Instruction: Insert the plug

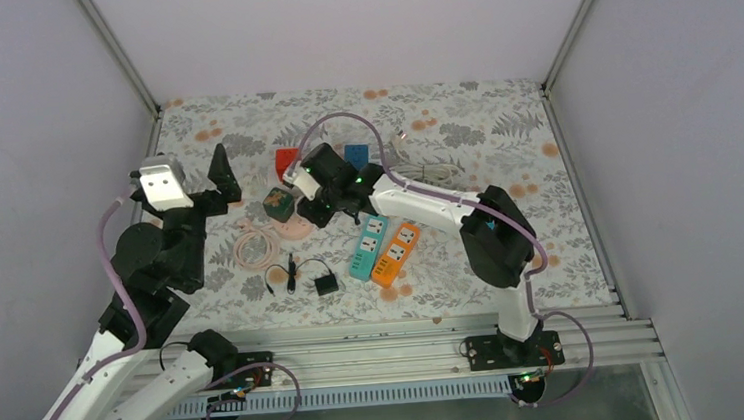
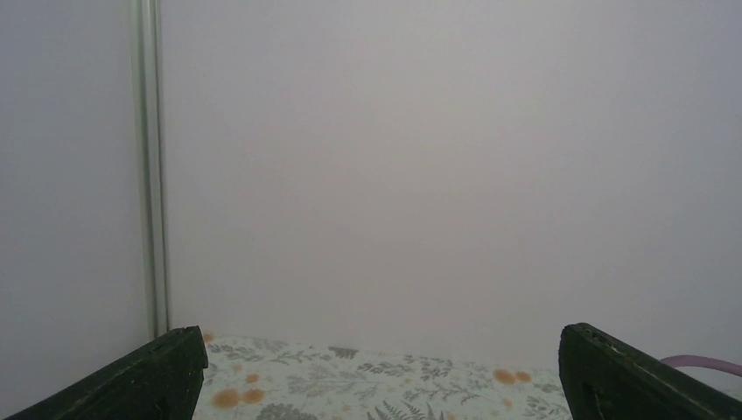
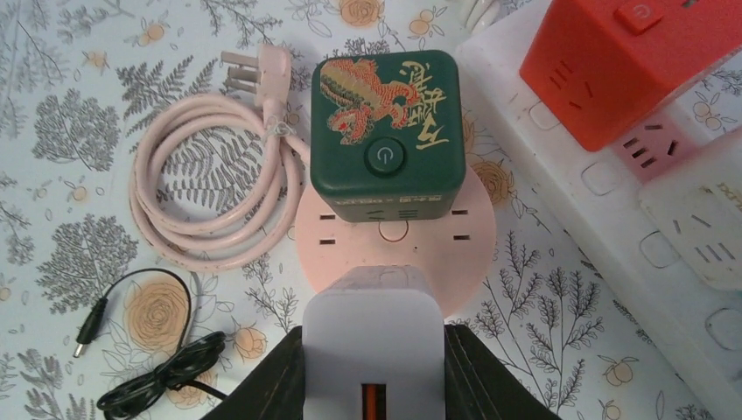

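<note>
Surface: table [image 1: 502, 130] under a floral cloth, grey leaves and orange blooms.
Room: plain white walls [image 1: 353, 21]; metal post [image 2: 150, 166] at frame left.
Left gripper [image 2: 381, 337]: spread wide, empty, facing a wall.
Right gripper [image 3: 374, 350]: pinching the white plug [image 3: 372, 302].
Plug position: lower centre of the right wrist view, over the pink round socket [image 3: 455, 236].

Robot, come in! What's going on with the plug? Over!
Left gripper open, empty. Right gripper shut on white plug, at near edge of pink round socket. Green cube sits on its far side.
</note>
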### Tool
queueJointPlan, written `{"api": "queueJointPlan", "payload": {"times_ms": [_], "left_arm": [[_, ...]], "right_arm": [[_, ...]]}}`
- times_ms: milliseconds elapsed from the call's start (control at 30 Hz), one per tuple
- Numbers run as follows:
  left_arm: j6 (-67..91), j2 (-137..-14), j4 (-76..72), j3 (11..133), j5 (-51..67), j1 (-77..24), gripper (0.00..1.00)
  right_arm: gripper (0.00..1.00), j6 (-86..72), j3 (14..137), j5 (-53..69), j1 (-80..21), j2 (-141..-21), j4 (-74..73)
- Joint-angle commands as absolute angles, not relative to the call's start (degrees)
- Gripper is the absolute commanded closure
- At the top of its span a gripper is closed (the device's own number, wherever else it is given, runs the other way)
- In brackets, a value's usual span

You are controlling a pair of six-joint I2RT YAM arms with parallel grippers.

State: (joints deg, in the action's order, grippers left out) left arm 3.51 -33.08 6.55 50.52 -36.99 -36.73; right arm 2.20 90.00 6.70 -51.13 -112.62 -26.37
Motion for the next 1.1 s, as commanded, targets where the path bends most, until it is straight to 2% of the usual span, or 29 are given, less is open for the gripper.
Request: {"api": "queueJointPlan", "payload": {"times_ms": [0,1067], "left_arm": [[3.01,-33.16,7.55,49.51,-38.89,-36.52,0.00],[3.18,-36.03,8.03,49.96,-38.19,-36.47,0.00]], "right_arm": [[0.88,5.43,92.91,3.55,-51.68,-114.53,-27.56],[0.87,10.24,100.64,9.34,-51.25,-123.33,-34.36]]}}
